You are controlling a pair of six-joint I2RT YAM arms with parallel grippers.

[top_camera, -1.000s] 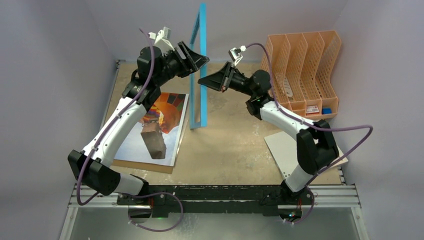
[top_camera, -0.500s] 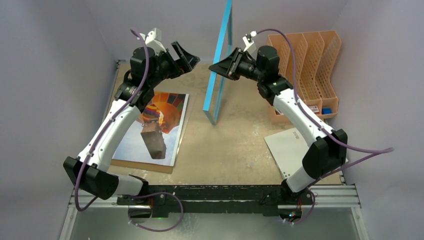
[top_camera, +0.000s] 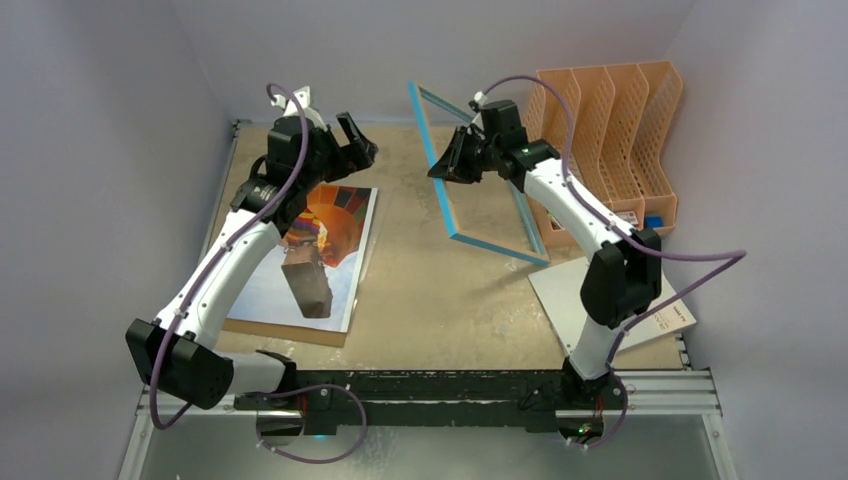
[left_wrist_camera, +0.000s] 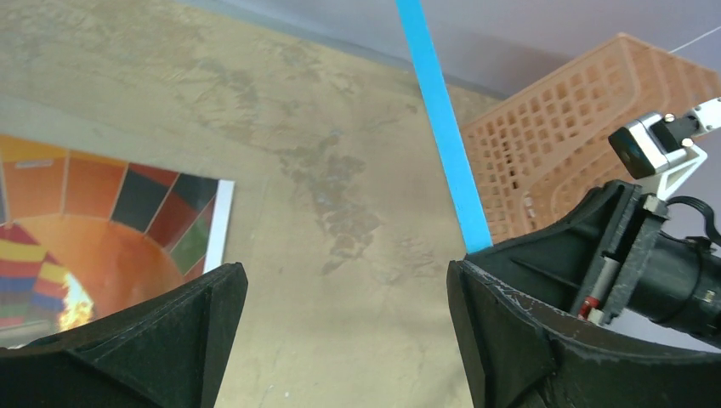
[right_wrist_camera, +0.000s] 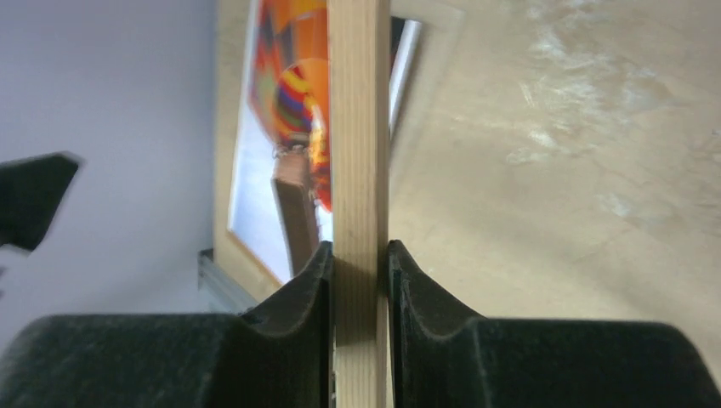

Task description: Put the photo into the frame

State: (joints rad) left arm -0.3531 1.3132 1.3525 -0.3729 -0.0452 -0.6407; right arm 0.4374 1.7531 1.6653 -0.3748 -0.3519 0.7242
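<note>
Top view: my left gripper (top_camera: 357, 140) has just let go of the cyan picture frame (top_camera: 495, 248) and drawn back left, jaws wide and empty. My right gripper (top_camera: 447, 168) alone now holds the frame, which has swung right and tipped from upright. The balloon photo (top_camera: 330, 235) lies flat at left, well apart.

Left wrist view: nothing sits between my spread fingers (left_wrist_camera: 195, 314); the frame's blue edge (left_wrist_camera: 442, 136) stands beyond.

Right wrist view: my fingers (right_wrist_camera: 310, 280) clamp the frame's pale wood edge (right_wrist_camera: 357, 127).

I judge the frame is being laid down; the photo is not yet in.

arms (top_camera: 215, 272): white links, black joints | cables (top_camera: 690, 258): purple | fingers (left_wrist_camera: 161, 340): black, wedge-shaped
</note>
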